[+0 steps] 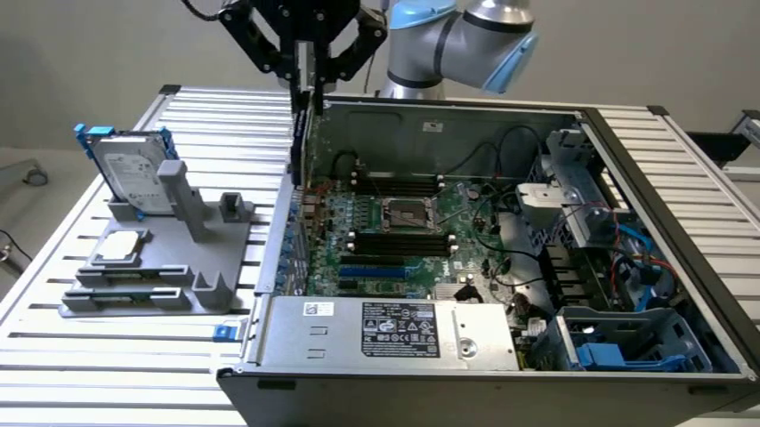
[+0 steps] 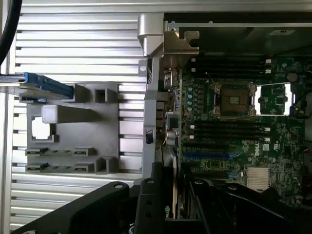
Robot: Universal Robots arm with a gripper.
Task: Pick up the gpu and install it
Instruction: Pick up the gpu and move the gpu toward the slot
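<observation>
At the bench's [image 1: 71, 351] near edge sits an open computer case [image 1: 665, 222], lying on its side. Its labelled power supply [image 1: 392, 329] is nearest, and a blue drive cage [image 1: 629, 342] lies towards the exterior view's right. On the exterior view's left, beside the case and apart from it, a grey holder [image 1: 155, 276] stands on the slats. It carries a small silver chip [image 1: 123, 247] and, further back, a silver hard drive with blue rails [image 1: 128, 173] propped upright.

Inside the case the green motherboard [image 1: 392, 240] lies flat. Blue slots [image 1: 370, 267] are at its nearer part, and the processor socket [image 1: 400, 212] sits between black memory rows further in.

Beyond that, at the far end of the case wall that faces the holder, the gpu [image 1: 302, 142] hangs upright and edge-on, just inside that wall. Its upper end is in the pincer [image 1: 312, 84]. In the wrist view the gpu [image 2: 168, 165] runs away from the pincer [image 2: 168, 197] alongside the wall, with its metal end bracket [image 2: 181, 43] furthest from the pincer. The black fingers [image 1: 270, 44] are clamped on the gpu from both sides. Whether the card's lower edge touches the motherboard I cannot tell.

Furthest back, the pale blue and grey robot arm [image 1: 464, 36] rises over the bench's far edge.
</observation>
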